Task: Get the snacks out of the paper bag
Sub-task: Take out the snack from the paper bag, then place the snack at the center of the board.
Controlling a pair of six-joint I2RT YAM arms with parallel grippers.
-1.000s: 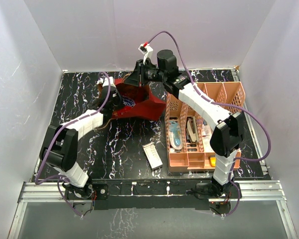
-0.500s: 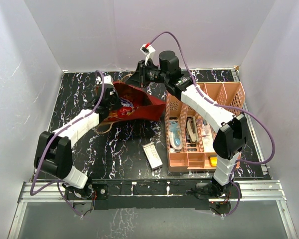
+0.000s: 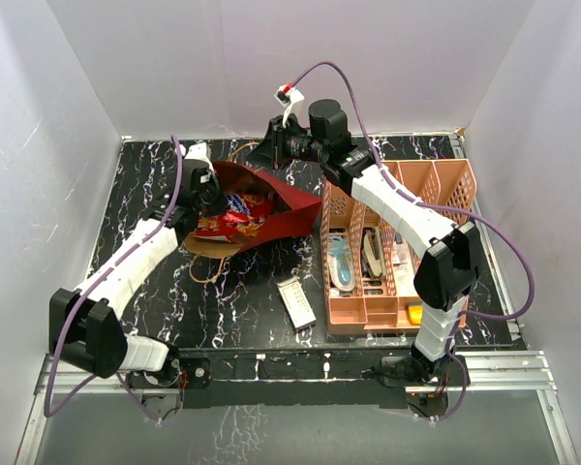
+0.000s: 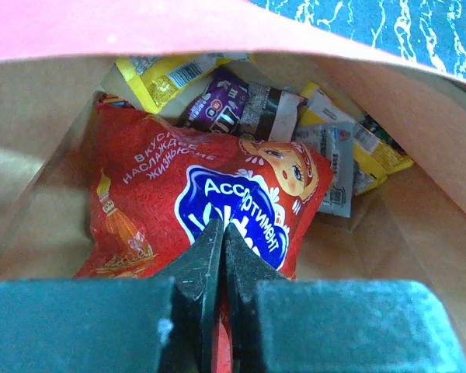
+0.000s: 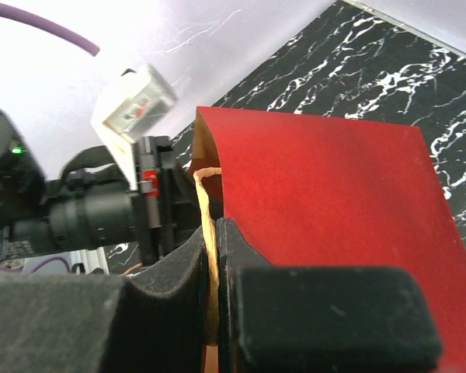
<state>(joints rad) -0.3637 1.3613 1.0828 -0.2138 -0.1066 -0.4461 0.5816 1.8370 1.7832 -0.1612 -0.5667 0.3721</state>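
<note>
We log the paper bag [image 3: 295, 215] tipped on its side at the back of the counter [image 3: 252, 281], mouth toward the left arm. The right pincer [image 5: 211, 233] is clamped on the bag's upper rim, cord handle in the bite. The left pincer [image 4: 221, 233] is pinched tight on what looks like the near edge of the red cookie packet [image 4: 179, 186], at the mouth. The purple wrapper [image 4: 221, 105] and yellow wrapper [image 4: 159, 74] lie deeper. Risks, as we judge them: the thin bite slipping off crinkly film, or the pull tearing the rim free.

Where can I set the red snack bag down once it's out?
Bare table in front of the paper bag, left of the white box; also the far-left corner. Crowded on the right, where the pink rack sits.
</note>
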